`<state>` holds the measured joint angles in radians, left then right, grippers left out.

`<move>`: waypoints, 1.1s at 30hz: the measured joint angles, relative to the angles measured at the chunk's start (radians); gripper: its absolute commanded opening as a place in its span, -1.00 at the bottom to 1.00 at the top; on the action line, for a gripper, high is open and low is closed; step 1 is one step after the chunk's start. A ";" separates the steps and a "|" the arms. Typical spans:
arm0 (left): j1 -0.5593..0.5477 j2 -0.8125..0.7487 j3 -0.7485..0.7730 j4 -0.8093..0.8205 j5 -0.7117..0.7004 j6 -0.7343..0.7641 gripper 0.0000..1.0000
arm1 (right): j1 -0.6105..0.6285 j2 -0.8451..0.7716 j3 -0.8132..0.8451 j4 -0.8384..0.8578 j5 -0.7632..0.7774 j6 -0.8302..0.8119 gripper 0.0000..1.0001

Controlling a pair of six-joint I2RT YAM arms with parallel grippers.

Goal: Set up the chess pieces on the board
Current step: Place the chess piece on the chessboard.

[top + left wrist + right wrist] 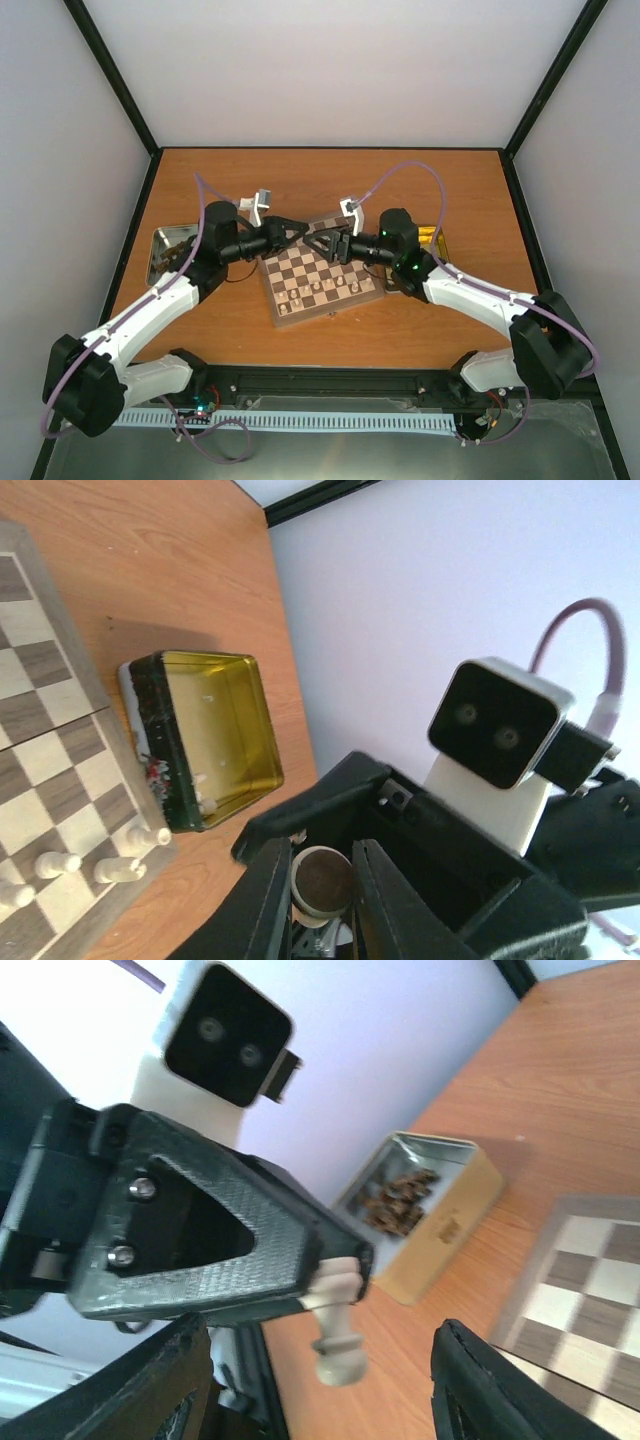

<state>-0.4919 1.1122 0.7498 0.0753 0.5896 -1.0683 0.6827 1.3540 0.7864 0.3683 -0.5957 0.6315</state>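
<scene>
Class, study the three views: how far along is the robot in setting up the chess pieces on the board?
Done: several cream pieces stand on the near rows of the board. In hand: the left gripper pinches one cream piece above the board, and the right gripper is open facing it. Left: the dark pieces lie in the metal tray, off the board.

Pale walls (330, 70) enclose a brown wooden table (450, 190).

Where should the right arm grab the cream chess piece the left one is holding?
Grip the cream chess piece by its exposed end, approaching from that free side: the left end effector clamps the other end, leaving only this part clear.
</scene>
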 measured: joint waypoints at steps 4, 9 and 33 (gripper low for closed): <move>0.000 -0.008 0.013 0.030 0.004 -0.076 -0.77 | 0.045 -0.002 -0.034 0.169 0.021 0.165 -0.01; 0.000 -0.026 0.017 0.080 0.005 -0.173 -0.76 | 0.071 -0.004 -0.068 0.313 0.086 0.299 -0.16; 0.000 -0.042 0.010 0.143 0.002 -0.313 -0.44 | 0.083 -0.010 -0.120 0.476 0.241 0.502 -0.86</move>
<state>-0.4919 1.0702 0.7597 0.2184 0.5915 -1.3815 0.7658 1.3441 0.6666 0.8448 -0.3550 1.1336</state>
